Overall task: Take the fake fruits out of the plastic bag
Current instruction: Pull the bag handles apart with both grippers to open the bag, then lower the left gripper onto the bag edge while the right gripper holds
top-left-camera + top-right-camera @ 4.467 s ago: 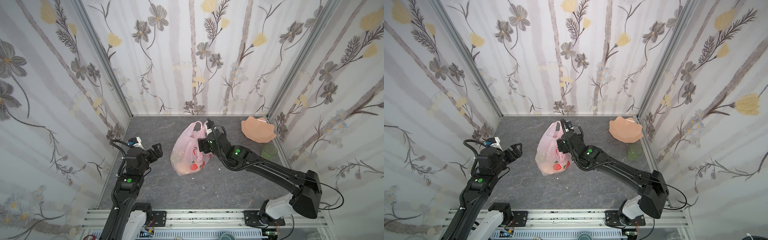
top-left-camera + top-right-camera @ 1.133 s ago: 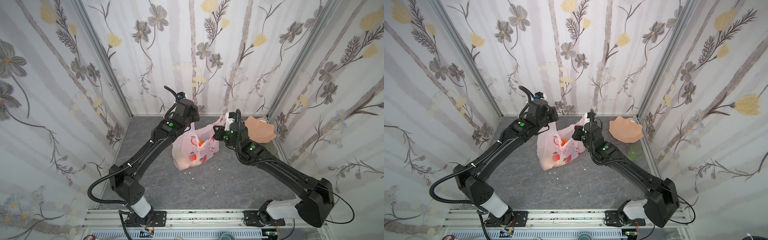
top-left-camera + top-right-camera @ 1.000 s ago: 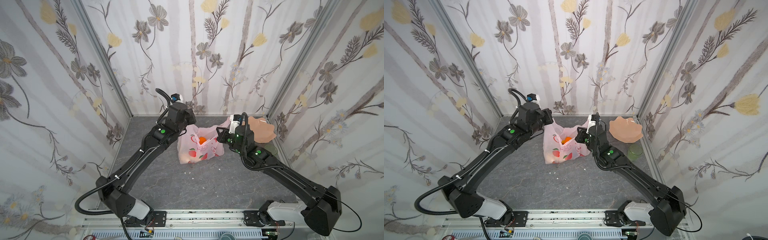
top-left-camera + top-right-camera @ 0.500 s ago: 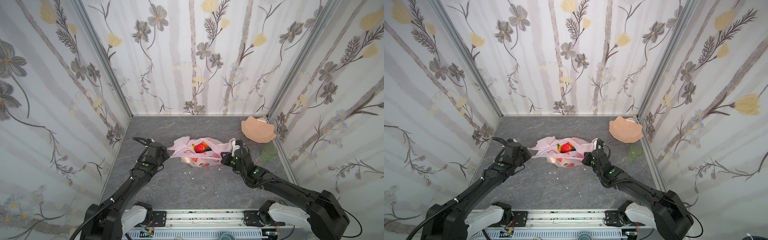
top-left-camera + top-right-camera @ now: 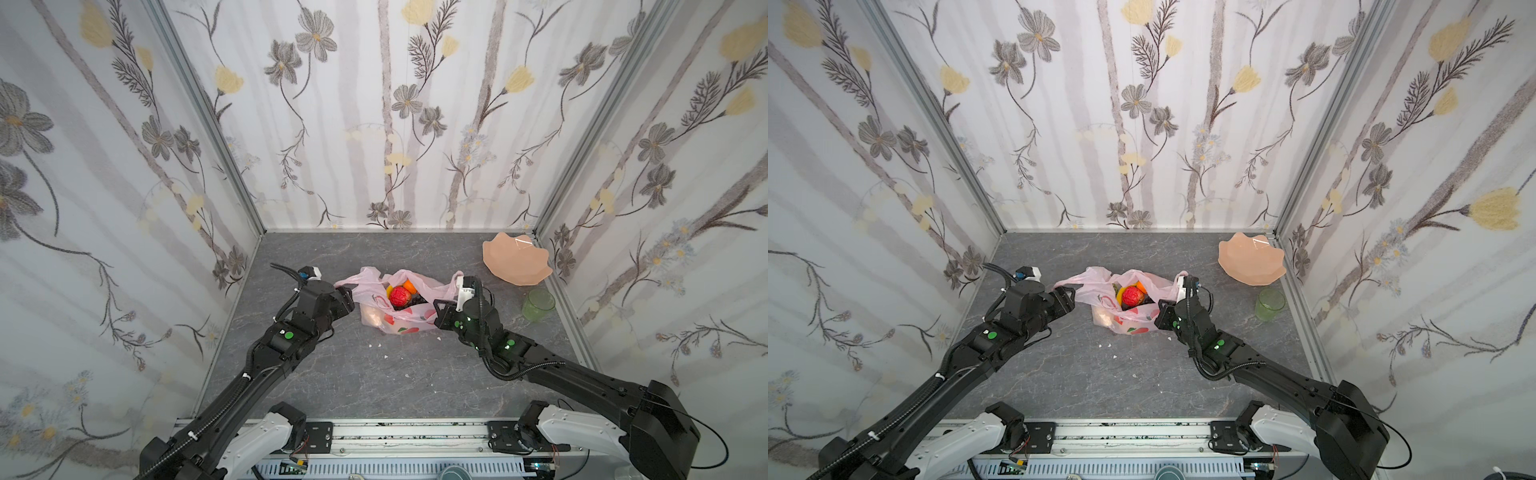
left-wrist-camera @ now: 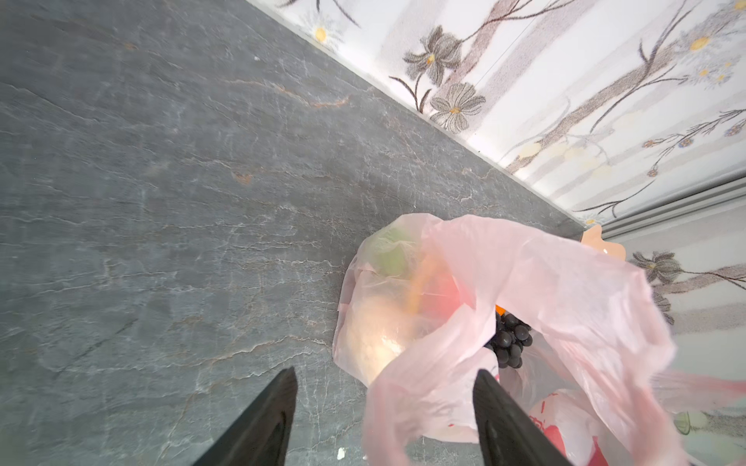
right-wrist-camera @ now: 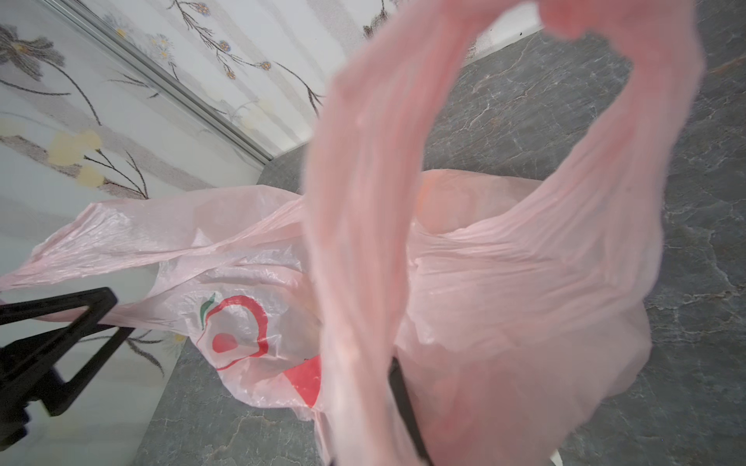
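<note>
The pink plastic bag (image 5: 405,322) (image 5: 1133,322) sits on the grey floor with its mouth open upward. Fake fruits show inside: a red apple (image 5: 399,296) (image 5: 1132,296), an orange (image 5: 409,285), a yellow banana (image 5: 1120,294) and dark grapes (image 6: 509,341). A green fruit (image 6: 389,254) shows through the plastic. My left gripper (image 5: 347,297) (image 6: 387,403) is open at the bag's left side, and one handle (image 6: 403,387) lies loose between its fingers. My right gripper (image 5: 441,309) (image 7: 387,403) is shut on the other handle (image 7: 363,201), which covers most of its jaws.
A peach scalloped plate (image 5: 515,264) (image 5: 1252,259) leans in the back right corner. A green translucent cup (image 5: 539,304) (image 5: 1271,304) stands by the right wall. Small white crumbs (image 5: 378,345) lie in front of the bag. Patterned walls close in three sides.
My left gripper has opened and let go of its handle. The bag, stretched wide between both grippers half a second ago, has slackened and its mouth has opened wider.
</note>
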You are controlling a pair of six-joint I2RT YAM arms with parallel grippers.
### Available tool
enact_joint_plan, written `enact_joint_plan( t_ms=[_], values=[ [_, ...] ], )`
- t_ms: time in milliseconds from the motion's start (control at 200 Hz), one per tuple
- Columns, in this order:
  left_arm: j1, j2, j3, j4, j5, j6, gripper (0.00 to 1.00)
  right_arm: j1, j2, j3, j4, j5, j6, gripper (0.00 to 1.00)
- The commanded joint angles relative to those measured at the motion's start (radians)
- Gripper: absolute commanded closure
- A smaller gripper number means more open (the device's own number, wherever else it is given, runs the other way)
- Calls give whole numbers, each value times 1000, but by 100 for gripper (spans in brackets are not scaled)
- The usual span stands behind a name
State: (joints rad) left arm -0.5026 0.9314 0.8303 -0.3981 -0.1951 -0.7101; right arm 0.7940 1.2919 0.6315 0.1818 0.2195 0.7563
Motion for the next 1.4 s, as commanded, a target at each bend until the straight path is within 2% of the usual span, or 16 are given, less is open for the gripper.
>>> enact_joint_plan(
  t_ms=[0,80,135,190,275,360,430,530,699,809,909,1049,1279,1324,1394],
  values=[
    [-28,-29,103,-203,-158,30,30,18,21,19,8,46,-27,100],
    [-73,3,227,-308,-221,48,30,20,34,23,19,49,-33,100],
    [-139,34,312,-359,-276,44,31,21,44,33,17,49,-37,100],
    [-243,57,382,-393,-347,2,34,53,51,44,12,52,-43,100],
    [-452,92,435,-388,-430,-95,35,66,51,52,6,63,-49,100],
    [-573,184,457,-370,-441,-152,35,74,41,48,11,72,-51,100],
    [-621,259,500,-316,-420,-157,34,80,35,46,18,76,-50,100],
    [-612,308,425,-167,-357,-151,34,87,36,47,18,75,-52,100],
    [-484,409,338,-45,-253,-158,33,104,11,32,30,80,-50,100],
    [-435,485,311,-31,-312,-163,33,120,-13,3,51,82,-52,100],
    [-379,556,282,-13,-279,-186,33,150,-28,-25,94,72,-84,100],
    [-341,597,242,68,-262,-179,24,197,-23,-29,96,77,-119,100],
    [-281,697,269,102,-211,-142,12,222,-41,-43,93,97,-130,100],
    [-272,708,271,111,-206,-136,13,224,-50,-50,103,97,-129,100],
    [-251,728,274,123,-186,-117,24,225,-54,-56,116,102,-129,100]
  ],
)
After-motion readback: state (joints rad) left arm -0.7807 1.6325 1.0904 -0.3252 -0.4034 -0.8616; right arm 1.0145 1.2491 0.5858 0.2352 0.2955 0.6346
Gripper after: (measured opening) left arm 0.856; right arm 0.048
